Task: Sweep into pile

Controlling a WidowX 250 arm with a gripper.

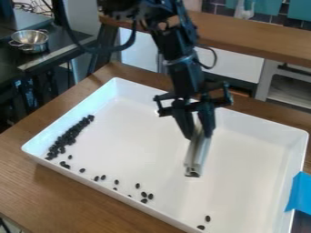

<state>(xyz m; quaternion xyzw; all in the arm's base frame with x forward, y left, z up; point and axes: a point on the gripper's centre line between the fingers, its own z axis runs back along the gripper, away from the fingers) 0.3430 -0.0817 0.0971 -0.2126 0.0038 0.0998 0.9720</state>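
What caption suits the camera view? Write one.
Hand gripping a bar over a white tray: black beans massed at one end, strays along the front.

Plenty of running room mid-frame in the white tray, either side of the gripper and held tool; raised walls ring it, dark pieces clutter left and bottom.

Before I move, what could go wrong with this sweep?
Stray beans close to the tray's near wall might get pinned there instead of swept. Overshooting into the heap could scatter it. The tool, gripped only near its top, may twist in the hand.
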